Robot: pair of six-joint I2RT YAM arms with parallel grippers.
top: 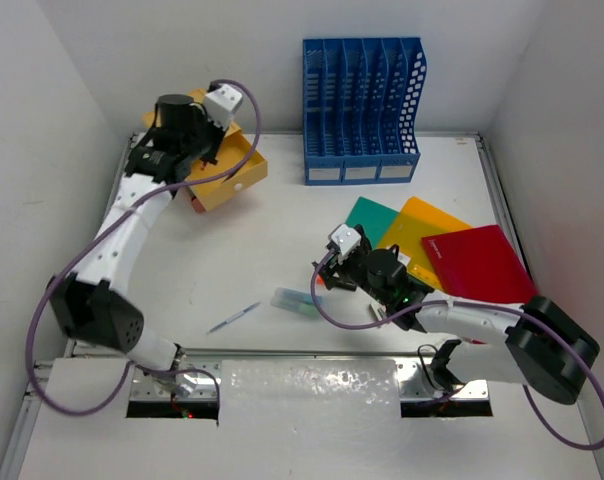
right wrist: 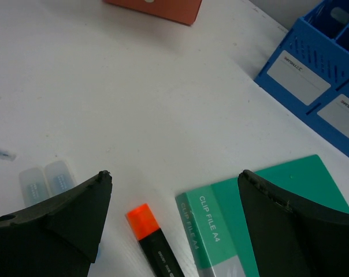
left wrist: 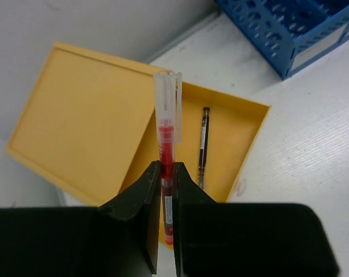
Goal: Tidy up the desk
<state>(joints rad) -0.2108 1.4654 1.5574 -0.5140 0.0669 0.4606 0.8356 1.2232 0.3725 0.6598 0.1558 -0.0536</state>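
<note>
Left wrist view: the left tool [left wrist: 167, 173] is clamped on a red clear-capped pen [left wrist: 166, 133], above an open yellow plastic drawer [left wrist: 238, 127] holding a slim black pen [left wrist: 203, 144].

Right wrist view: the right tool [right wrist: 174, 173] gapes wide and empty, just above an orange-capped black highlighter [right wrist: 148, 231].

Overhead view: the white flat surface [top: 282, 230] lies beneath both tools.

Hovers with the left gripper [top: 204, 150] above the yellow drawer box [top: 237, 172] at the rear left of the desk [top: 282, 225], near the blue file rack [top: 362, 110]. Hangs the right gripper [top: 325, 272] low beside the fanned green folder [top: 372, 220], yellow folder [top: 422, 225] and red folder [top: 477, 265], a pale packet [top: 296, 300] and a pen [top: 234, 318] just left.
</note>
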